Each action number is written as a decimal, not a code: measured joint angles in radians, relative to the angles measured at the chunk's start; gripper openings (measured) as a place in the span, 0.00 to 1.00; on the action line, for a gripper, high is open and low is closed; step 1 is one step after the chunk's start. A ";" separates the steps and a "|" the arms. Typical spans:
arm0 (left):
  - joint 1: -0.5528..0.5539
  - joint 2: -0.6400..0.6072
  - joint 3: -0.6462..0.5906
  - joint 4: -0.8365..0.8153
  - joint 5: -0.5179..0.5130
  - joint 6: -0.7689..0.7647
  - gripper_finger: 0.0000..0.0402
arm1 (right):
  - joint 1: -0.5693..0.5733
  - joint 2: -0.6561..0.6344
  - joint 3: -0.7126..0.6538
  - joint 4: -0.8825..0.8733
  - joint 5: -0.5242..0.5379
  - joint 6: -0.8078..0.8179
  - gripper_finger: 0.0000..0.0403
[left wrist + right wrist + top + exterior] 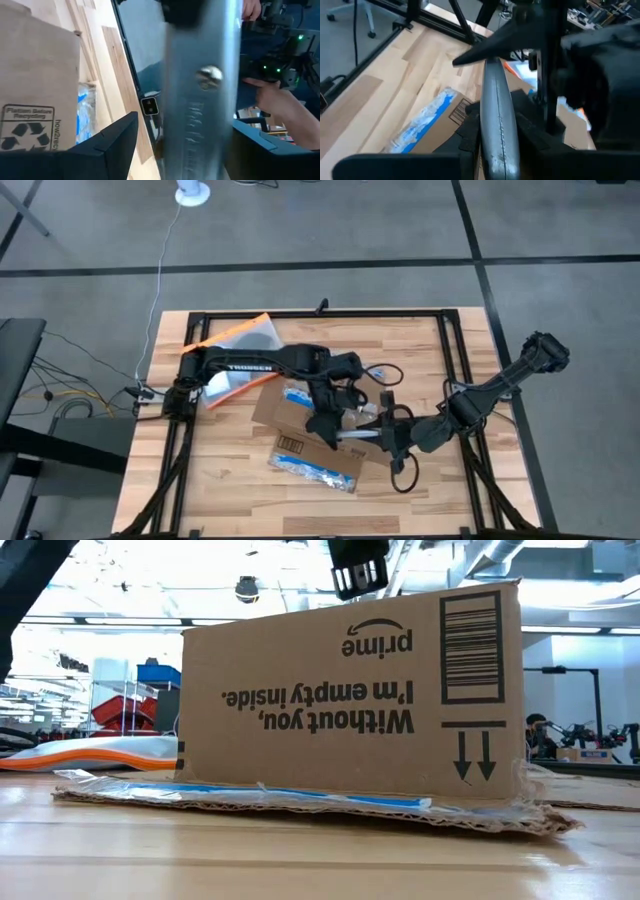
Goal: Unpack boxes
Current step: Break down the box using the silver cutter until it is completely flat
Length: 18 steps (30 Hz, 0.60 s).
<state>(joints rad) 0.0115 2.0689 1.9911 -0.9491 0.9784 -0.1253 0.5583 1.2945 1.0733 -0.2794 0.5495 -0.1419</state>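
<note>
We see the right gripper (385, 438) at mid-table, clamped tight on a silvery metal bar (356, 436). In the right wrist view its two dark fingers (470, 132) press the bar (497, 125) from both sides with no gap showing. The bar points toward the left gripper (335, 420), which hangs just beside it over the cardboard box (300, 435).

The left gripper is spread wide. In the left wrist view the bar (200, 90) stands between its fingers (115, 145), with clear space on one side. On the other side we cannot tell whether finger and bar touch, and we see no firm hold by the left gripper.

The box sits in the middle of the wooden table (230, 480), partly under both grippers. In the low view one panel of the box (340, 700) stands upright with its black print and barcode upside down. A torn flap lies flat on the wood in front of it, carrying a blue-and-white tape strip (300, 795).

The orange-edged clear pouch (235, 340) lies right up against the box, under the left arm, toward the table's far left corner.

There is bare wood around the box on every side, widest at the left. Black frame rails (455, 370) run just inside the table's edges, and the right arm crosses over the right-hand rail. A person's hand (280, 100) shows beyond the table, well apart from the grippers
</note>
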 joint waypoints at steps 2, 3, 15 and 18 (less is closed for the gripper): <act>0.003 -0.001 0.000 0.002 0.014 0.000 0.58 | 0.000 0.000 0.000 -0.008 -0.012 -0.001 0.14; 0.006 -0.002 0.000 0.002 0.016 0.001 0.58 | 0.000 0.000 0.000 -0.007 -0.016 -0.002 0.14; 0.018 -0.002 0.000 -0.005 0.065 0.053 0.45 | 0.000 0.000 0.000 -0.020 -0.022 -0.009 0.14; 0.018 -0.002 0.000 -0.003 0.071 0.087 0.37 | 0.000 0.000 0.000 -0.016 -0.026 -0.009 0.14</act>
<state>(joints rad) 0.0290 2.0674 1.9911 -0.9521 1.0494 -0.0379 0.5580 1.2949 1.0729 -0.2951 0.5239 -0.1509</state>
